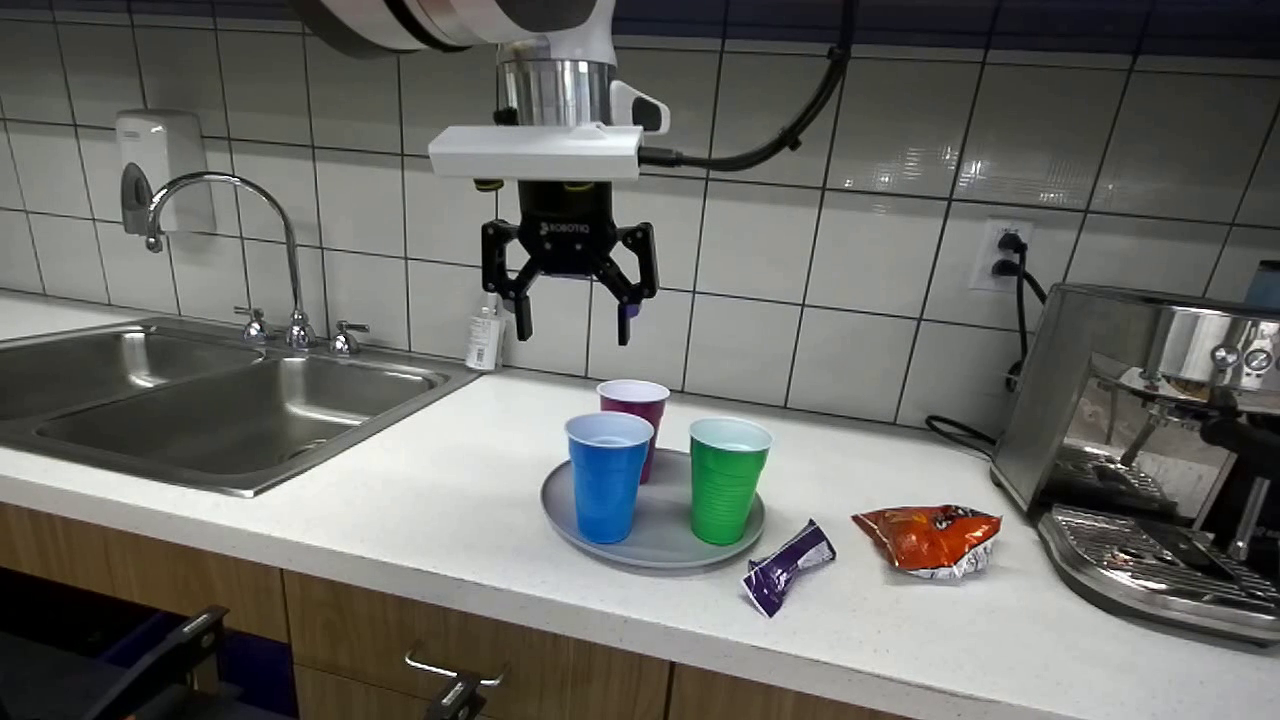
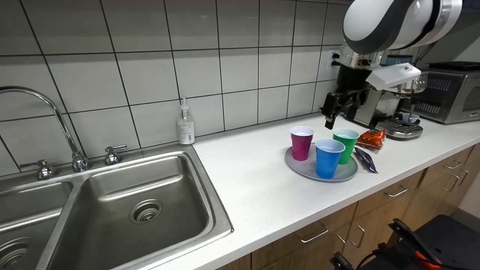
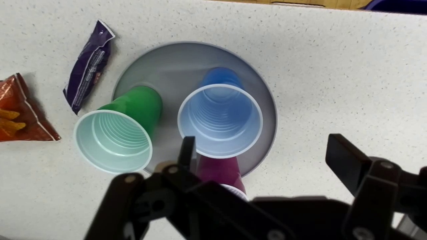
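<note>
Over my link the Robotiq gripper (image 1: 573,335) stands spread, holding nothing; I judge no grasp made yet. Below it, the magenta cup (image 2: 301,148), blue cup (image 2: 327,162) and green cup (image 1: 727,495) stand upright on a gray plate (image 3: 180,55). Blue and green show no contents; magenta's interior I cannot verify. Farther off to the gripper's side lie a purple snack wrapper (image 3: 88,68), then an orange snack bag (image 1: 925,537), contents hidden.

In your wrist view, the gripper (image 3: 262,142) partly hides the magenta cup (image 3: 219,169) at six o'clock; the edge crops the orange bag (image 3: 28,115) at nine.
</note>
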### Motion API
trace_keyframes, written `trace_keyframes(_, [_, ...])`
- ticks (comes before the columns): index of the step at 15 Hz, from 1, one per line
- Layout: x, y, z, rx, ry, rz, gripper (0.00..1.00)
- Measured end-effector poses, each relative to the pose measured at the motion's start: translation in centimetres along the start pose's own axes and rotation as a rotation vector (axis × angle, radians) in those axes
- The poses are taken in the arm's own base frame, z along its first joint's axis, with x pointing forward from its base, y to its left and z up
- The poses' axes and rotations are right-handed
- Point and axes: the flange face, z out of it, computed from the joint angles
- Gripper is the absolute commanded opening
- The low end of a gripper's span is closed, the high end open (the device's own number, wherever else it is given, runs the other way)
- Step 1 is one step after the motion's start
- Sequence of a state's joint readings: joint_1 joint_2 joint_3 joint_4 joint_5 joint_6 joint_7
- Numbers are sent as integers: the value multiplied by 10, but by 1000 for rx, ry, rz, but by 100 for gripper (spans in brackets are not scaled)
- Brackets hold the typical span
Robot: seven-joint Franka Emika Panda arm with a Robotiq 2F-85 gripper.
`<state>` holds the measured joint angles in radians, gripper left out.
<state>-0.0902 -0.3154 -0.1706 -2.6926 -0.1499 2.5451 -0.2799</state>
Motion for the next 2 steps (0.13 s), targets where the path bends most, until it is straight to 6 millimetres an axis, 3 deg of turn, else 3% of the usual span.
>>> trace_keyframes(2, [0, 0, 0, 0, 0, 0, 100])
